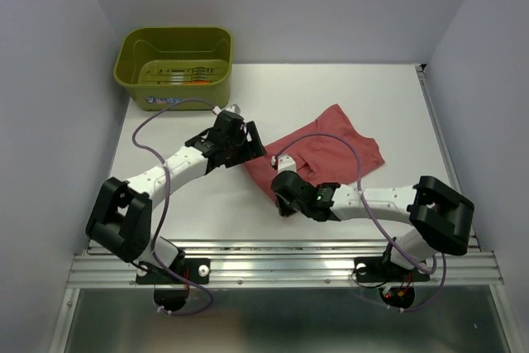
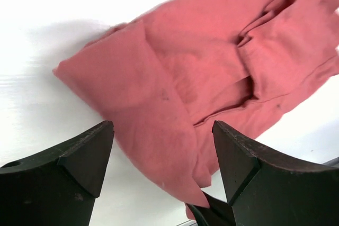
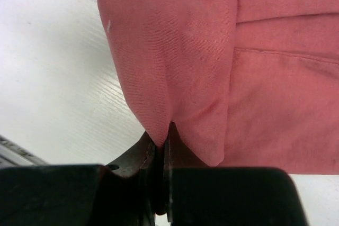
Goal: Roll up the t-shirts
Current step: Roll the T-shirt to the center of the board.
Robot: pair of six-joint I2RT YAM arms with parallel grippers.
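Rose t-shirt mid-bench, loosely folded, not yet rolled. Near fold pinched tight in right tool; left tool wide open over shirt, holding nothing. Rolling all ahead.

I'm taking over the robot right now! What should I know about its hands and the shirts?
The left gripper is open, just above the red t-shirt.
The right gripper is shut on the near edge of that shirt.
The shirt lies folded and creased on the table, not rolled yet.
The green tub at the far left holds a slim orange-red roll, maybe a finished shirt; it is too small to tell.
Left to do: roll the red one.
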